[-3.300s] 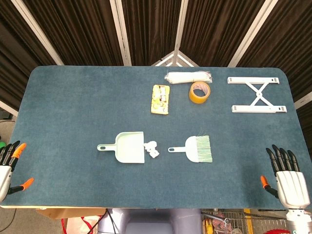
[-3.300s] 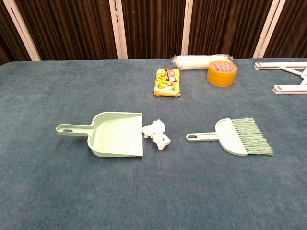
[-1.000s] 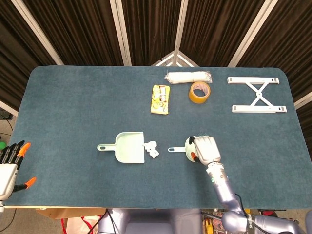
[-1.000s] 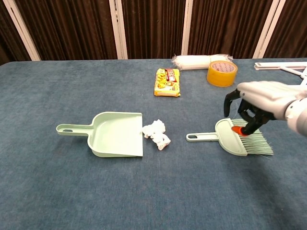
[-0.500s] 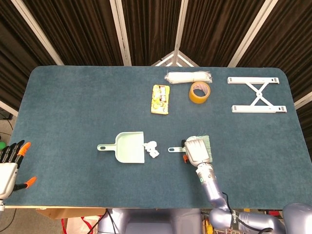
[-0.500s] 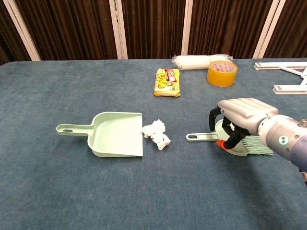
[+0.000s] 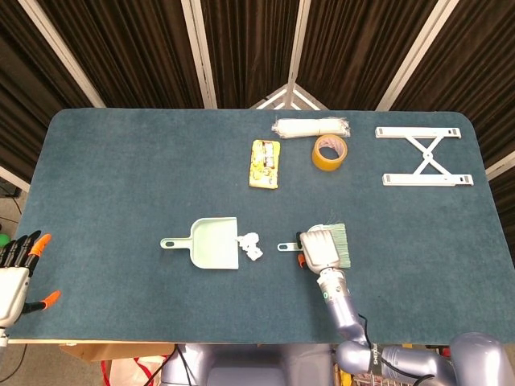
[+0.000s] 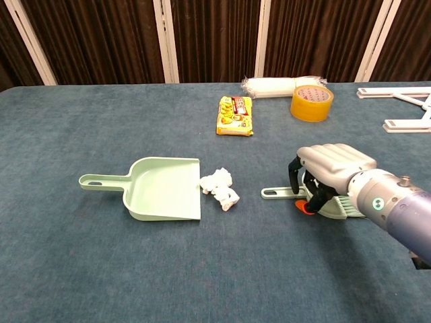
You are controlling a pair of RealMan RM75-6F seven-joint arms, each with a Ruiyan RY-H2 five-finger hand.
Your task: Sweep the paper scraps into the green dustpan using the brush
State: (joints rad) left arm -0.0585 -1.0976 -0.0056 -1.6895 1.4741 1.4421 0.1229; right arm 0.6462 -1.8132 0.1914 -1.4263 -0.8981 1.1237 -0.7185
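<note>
Chest view — brush [image 8: 337, 202] handle points left — toward dustpan [image 8: 161, 190].

One dustpan [image 7: 211, 243], one brush [image 7: 339, 240], two scraps [image 8: 220, 188]

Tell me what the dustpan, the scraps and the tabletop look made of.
Dustpan: likely moulded plastic, smooth pale green, matte sheen.
Scraps: crumpled white paper, creased and irregular.
Tabletop: seems covered in felt or short-pile fabric, dark blue with a fuzzy, mottled texture.

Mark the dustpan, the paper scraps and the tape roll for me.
dustpan [image 8: 165, 190], chest view, middle of its pan.
paper scraps [image 8: 221, 188], chest view, centre of the crumpled pile.
tape roll [image 7: 330, 153], head view, on its yellow ring.
</note>
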